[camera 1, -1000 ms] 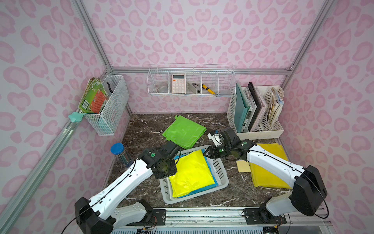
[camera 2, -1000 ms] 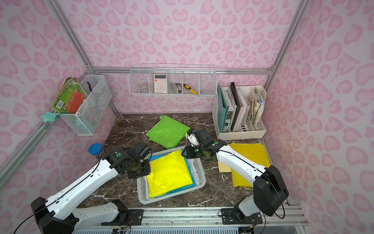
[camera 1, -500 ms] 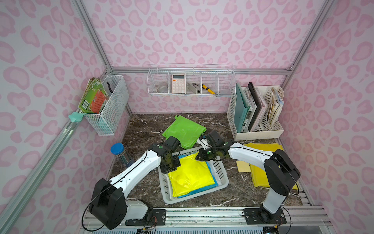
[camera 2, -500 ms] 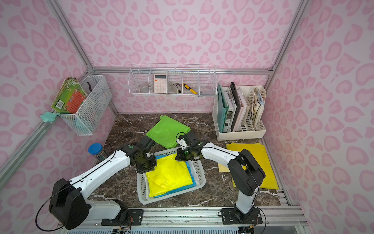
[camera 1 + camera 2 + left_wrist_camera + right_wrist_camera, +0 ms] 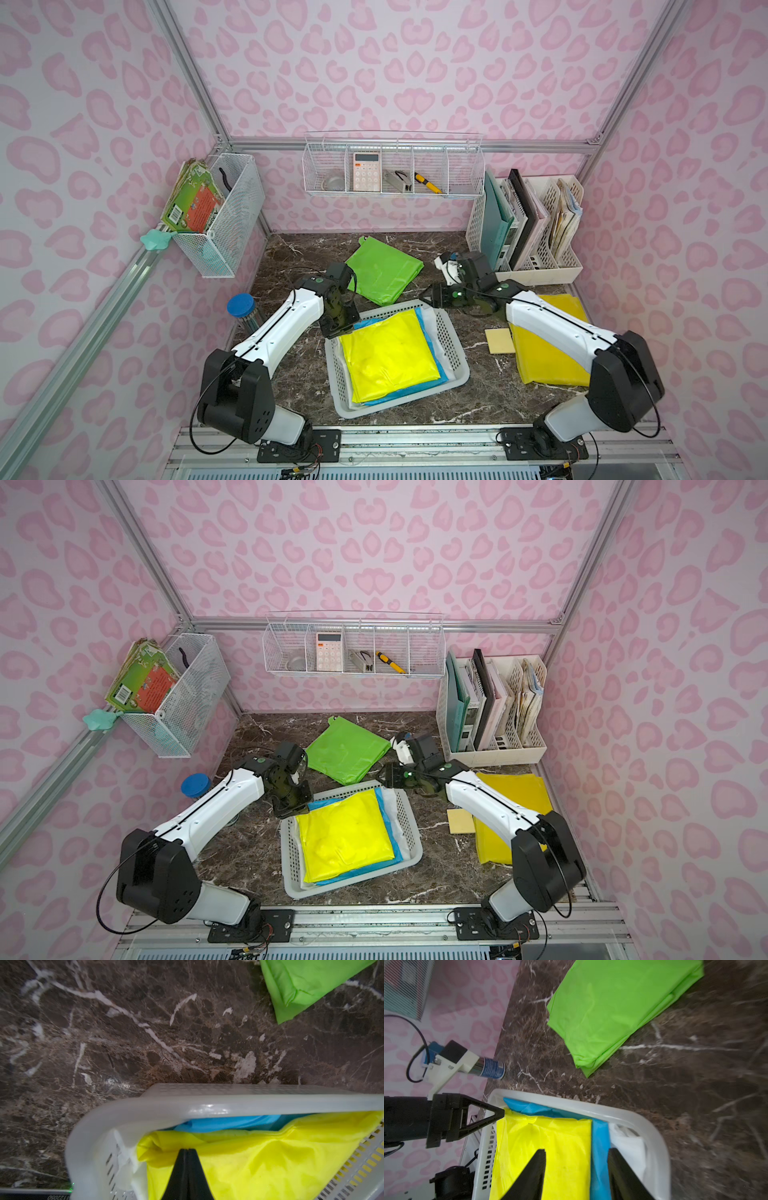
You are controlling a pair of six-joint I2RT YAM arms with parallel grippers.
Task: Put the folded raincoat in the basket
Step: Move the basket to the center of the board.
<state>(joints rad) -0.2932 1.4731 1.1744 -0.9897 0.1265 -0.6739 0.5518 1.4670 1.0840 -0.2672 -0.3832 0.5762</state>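
Lying in the basket (image 5: 454,350) at 6 o'clock on the desk (image 5: 299,374), the yellow raincoat (image 5: 388,357) covers a blue one (image 5: 599,1136). At the basket's 11 o'clock corner, the left end effector (image 5: 188,1150) is pressed together over the raincoat's corner. At 1 o'clock, the right end effector (image 5: 576,1149) is spread. A green raincoat (image 5: 382,270) lies at 12 o'clock.

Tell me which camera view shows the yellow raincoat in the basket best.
Both top views: the yellow raincoat is seen whole there. The left wrist view shows only one side, the right wrist view one end.

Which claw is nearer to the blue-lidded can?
Left. The left claw is at the basket corner facing the blue-lidded can; the right claw is at the basket's far corner on the other side, farther away.
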